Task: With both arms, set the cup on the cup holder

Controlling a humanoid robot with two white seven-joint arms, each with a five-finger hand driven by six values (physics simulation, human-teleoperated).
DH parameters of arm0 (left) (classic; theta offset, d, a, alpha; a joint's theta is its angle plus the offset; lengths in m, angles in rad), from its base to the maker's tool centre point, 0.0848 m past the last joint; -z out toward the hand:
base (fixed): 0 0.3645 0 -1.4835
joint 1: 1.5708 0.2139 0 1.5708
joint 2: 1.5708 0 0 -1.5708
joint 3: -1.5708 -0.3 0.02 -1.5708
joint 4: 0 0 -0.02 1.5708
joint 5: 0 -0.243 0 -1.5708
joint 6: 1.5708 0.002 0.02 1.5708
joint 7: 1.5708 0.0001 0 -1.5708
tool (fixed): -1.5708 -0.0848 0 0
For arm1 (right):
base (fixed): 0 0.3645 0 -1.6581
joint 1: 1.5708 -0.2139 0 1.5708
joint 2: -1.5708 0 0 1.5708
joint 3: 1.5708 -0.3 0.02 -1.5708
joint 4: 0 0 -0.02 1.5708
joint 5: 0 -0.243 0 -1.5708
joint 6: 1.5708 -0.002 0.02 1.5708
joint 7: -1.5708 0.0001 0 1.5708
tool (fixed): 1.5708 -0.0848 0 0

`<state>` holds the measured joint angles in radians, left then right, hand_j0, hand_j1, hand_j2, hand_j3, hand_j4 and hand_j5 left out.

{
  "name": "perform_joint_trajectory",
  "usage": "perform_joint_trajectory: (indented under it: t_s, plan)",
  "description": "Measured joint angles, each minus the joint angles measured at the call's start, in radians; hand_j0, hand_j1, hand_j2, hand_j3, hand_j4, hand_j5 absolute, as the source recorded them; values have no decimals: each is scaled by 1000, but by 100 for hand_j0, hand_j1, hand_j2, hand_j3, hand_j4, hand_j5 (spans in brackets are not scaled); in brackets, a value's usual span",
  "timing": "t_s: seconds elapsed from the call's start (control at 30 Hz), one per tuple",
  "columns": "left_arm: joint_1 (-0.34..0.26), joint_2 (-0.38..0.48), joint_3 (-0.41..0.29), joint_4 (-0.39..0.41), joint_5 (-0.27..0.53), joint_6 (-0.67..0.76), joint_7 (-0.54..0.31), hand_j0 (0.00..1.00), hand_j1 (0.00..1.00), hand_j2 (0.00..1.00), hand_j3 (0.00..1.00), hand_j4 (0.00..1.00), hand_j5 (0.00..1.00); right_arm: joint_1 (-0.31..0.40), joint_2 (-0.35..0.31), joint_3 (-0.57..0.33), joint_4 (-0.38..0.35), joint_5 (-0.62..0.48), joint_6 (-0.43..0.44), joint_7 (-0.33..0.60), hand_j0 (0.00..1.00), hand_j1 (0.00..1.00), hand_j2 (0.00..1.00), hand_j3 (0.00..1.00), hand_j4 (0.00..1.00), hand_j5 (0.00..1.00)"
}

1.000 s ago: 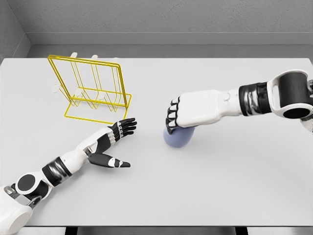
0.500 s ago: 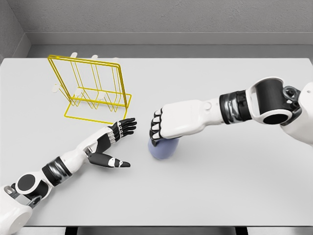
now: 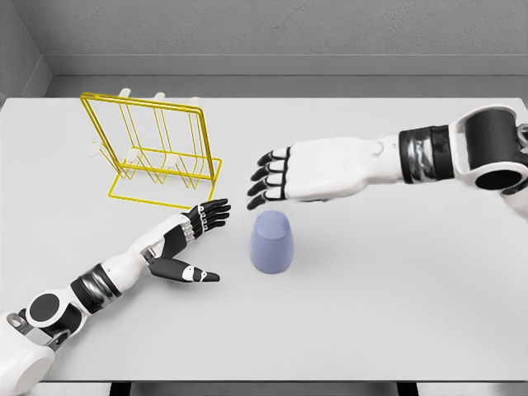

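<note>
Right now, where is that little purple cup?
In the head view, the cup stands on the table near the middle, between the left hand and right hand.

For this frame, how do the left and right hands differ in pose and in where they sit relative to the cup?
The left hand lies low beside the cup, on its left, thumb splayed toward the table; the right hand hovers above and behind the cup, fingers extended leftward. The left hand sits nearer the yellow holder. Both are open and neither touches the cup.
</note>
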<state>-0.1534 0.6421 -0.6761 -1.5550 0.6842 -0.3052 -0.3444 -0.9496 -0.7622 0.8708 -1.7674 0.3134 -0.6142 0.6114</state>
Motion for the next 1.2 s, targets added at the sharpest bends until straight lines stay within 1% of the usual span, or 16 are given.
perform_joint_trajectory:
  t_s: [0.07, 0.1, 0.13, 0.2, 0.23, 0.27, 0.33, 0.37, 0.43, 0.47, 0.6, 0.73, 0.9, 1.0, 1.03, 1.2]
  plan:
    - [0, 0, 0, 0, 0, 0, 0, 100, 100, 100, 100, 100, 100, 29, -55, -100, 0, -89, 1, 0, 100, 100, 100, 100, 100, 100]
    - [-3, 0, 0, 0, 0, 0, 0, 100, 100, 100, 100, 100, 100, 104, -88, -152, 1, -134, 2, 0, 100, 100, 100, 100, 100, 100]
    - [-3, 0, 0, 0, 0, 0, 0, 100, 100, 100, 100, 100, 100, 202, -117, -221, 1, -174, 2, 0, 100, 100, 100, 100, 100, 100]
    - [-9, -4, -3, 0, -1, 1, 0, 100, 100, 100, 100, 100, 100, 415, -150, -402, 3, -219, 1, 0, 100, 100, 100, 100, 100, 100]
    - [-9, -9, -5, 0, -3, 2, 0, 100, 100, 100, 100, 100, 100, 468, -157, -485, 3, -231, -2, 0, 100, 100, 100, 100, 100, 100]
    - [-11, -15, -9, 0, -3, 2, 0, 100, 100, 100, 100, 100, 100, 488, -162, -551, 4, -248, -1, 0, 100, 100, 100, 100, 100, 100]
    - [-34, -28, -20, 0, -4, 5, 1, 100, 100, 100, 100, 100, 100, 512, -146, -634, 6, -276, 0, 0, 100, 100, 100, 100, 100, 100]
    - [-43, -33, -26, 0, -5, 13, 1, 100, 100, 100, 100, 100, 100, 555, -131, -663, 8, -283, 0, 0, 100, 100, 100, 100, 100, 100]
    - [-58, -42, -37, 2, -5, 27, 1, 100, 100, 100, 100, 100, 100, 594, -110, -702, 12, -278, 0, 0, 100, 100, 100, 100, 100, 100]
    - [-72, -47, -40, 6, -5, 32, 2, 100, 100, 100, 100, 100, 100, 644, -97, -714, 13, -271, 0, 0, 100, 100, 100, 100, 100, 100]
    - [-84, -67, -48, 18, -6, 49, 2, 100, 100, 100, 100, 100, 100, 664, -41, -772, 24, -258, 0, 0, 100, 100, 100, 100, 100, 100]
    - [-106, -89, -64, 28, -7, 60, 4, 100, 100, 100, 100, 100, 100, 675, -14, -796, 33, -255, 0, 0, 100, 100, 100, 100, 100, 100]
    - [-126, -113, -82, 39, -8, 69, 6, 100, 100, 100, 100, 100, 100, 677, -3, -802, 49, -254, 0, 0, 100, 100, 100, 100, 100, 100]
    - [-126, -125, -90, 43, -9, 88, 7, 100, 100, 100, 100, 100, 100, 677, -2, -804, 60, -254, 0, 0, 100, 100, 100, 100, 100, 100]
    - [-144, -130, -94, 46, -8, 91, 7, 100, 100, 100, 100, 100, 100, 677, -1, -804, 62, -254, 0, 0, 100, 100, 100, 100, 100, 100]
    - [-144, -143, -104, 55, -9, 98, 8, 100, 100, 100, 100, 100, 100, 677, 0, -805, 66, -254, 0, 0, 100, 100, 100, 100, 100, 100]
